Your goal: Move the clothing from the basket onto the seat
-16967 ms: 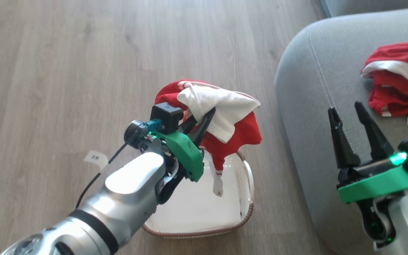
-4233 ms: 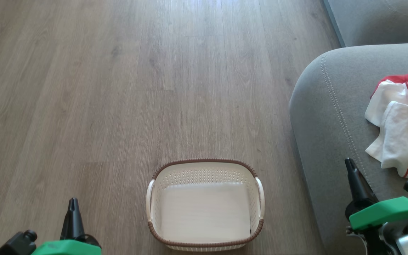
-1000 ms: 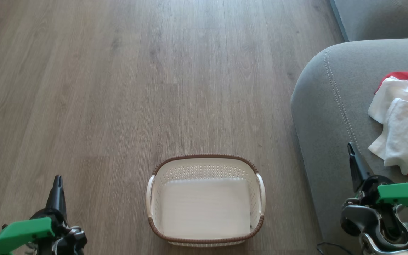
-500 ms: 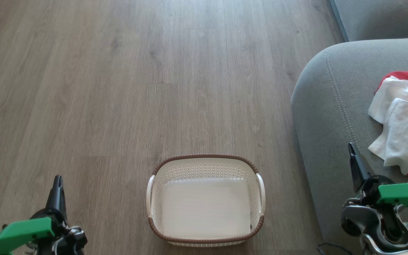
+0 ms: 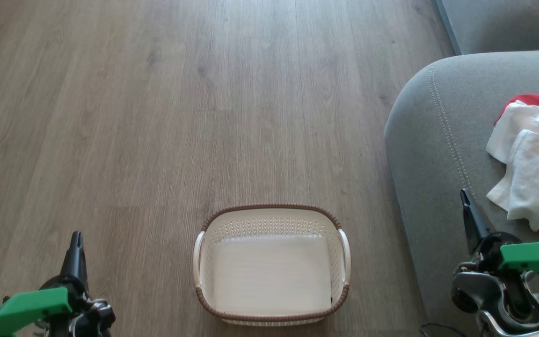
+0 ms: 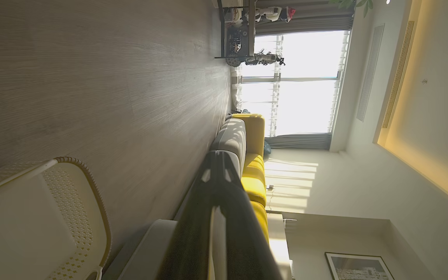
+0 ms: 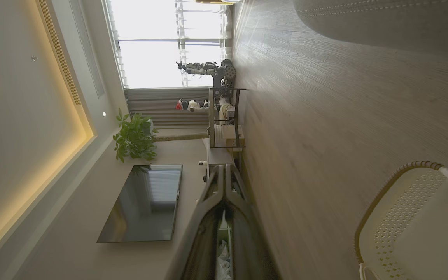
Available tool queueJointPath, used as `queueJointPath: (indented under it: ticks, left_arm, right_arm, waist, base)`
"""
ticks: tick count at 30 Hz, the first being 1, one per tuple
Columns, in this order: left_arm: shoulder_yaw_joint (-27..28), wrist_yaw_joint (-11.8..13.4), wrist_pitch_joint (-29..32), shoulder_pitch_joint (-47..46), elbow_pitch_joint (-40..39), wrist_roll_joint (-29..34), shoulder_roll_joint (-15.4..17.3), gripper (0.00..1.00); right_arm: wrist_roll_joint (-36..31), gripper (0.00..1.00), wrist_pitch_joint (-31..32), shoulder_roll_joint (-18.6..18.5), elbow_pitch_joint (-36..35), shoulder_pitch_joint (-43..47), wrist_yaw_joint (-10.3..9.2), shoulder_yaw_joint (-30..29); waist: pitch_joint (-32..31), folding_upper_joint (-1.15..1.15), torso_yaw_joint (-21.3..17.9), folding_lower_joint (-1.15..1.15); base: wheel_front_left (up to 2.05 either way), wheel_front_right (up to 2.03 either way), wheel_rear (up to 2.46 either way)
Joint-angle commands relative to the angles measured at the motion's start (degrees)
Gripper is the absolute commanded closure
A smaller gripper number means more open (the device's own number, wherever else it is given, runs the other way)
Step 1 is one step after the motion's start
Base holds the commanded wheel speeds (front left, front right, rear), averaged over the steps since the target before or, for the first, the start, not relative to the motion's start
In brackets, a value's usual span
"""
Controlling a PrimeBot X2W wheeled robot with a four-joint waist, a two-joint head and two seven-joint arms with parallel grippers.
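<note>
The cream basket (image 5: 272, 210) with its brown rim stands on the wood floor at the bottom centre, with nothing inside; part of the basket (image 6: 76, 202) also shows in the left wrist view, and the basket (image 7: 403, 210) again in the right wrist view. Red and white clothing (image 5: 534, 161) lies on the grey seat (image 5: 438, 140) at the right edge. My left gripper (image 5: 77, 236) is shut and holds nothing, low at the left, apart from the basket. My right gripper (image 5: 464, 194) is shut and holds nothing, over the seat's front, just left of the clothing.
Wood floor (image 5: 180, 103) stretches ahead and to the left. A second grey cushion (image 5: 503, 23) sits at the top right. Far off, the wrist views show a yellow sofa (image 6: 253, 155), a window, a shelf unit (image 7: 224, 116), a plant and a television.
</note>
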Motion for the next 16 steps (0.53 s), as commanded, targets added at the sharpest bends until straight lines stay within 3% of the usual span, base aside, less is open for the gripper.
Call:
queueJointPath:
  ticks: [1, 16]
  left_arm:
    - [2.0, -0.3, 0.1, -2.4, -2.2, -0.2, 0.5, 1.0]
    - [2.0, -0.3, 0.1, -2.4, -2.3, -0.2, 0.5, 1.0]
  right_arm:
    - [0.7, 1.0, -0.5, -1.8, -2.3, -3.0, -0.01, 0.9]
    - [1.9, 1.0, -1.7, -2.9, -2.9, -3.1, -0.01, 2.3]
  waist:
    - [0.0, 0.0, 0.0, 0.0]
    - [0.0, 0.0, 0.0, 0.0]
  base:
    - [0.0, 0.0, 0.0]
    - [0.0, 0.0, 0.0]
